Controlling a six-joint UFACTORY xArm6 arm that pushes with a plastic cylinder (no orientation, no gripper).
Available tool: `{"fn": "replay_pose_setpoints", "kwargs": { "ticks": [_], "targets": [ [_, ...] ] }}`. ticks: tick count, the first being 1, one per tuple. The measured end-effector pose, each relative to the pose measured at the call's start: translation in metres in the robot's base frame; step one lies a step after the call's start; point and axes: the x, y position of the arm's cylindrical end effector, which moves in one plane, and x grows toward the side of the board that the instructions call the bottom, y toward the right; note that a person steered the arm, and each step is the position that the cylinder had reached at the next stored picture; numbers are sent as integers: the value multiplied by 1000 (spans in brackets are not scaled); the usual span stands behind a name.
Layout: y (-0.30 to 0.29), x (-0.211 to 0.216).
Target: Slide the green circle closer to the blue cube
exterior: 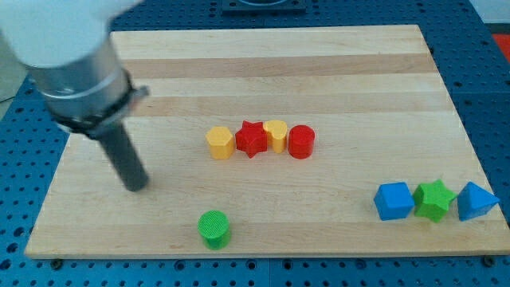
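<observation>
My tip (137,185) bare at mid-left of frame, touching no block, green circle (213,229) at lower centre below-right of it, blue cube (394,200) far off at lower right beside green star (435,199).

A wooden board (335,72) carries a green circle (213,229), a blue cube (394,200), and six other blocks.

Looks like a robotics lab bench: wooden board (263,56) sits on blue perforated mounting plate (16,207), which shows all round the board; robot arm (76,60) over board's left part.
</observation>
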Motion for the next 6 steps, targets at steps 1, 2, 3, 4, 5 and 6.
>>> {"fn": "replay_pose_setpoints", "kwargs": {
  "ticks": [1,2,3,4,5,6],
  "targets": [
    [-80,29],
    [-91,90],
    [-44,93],
    [62,90],
    [165,79],
    [218,61]
  ]
}}
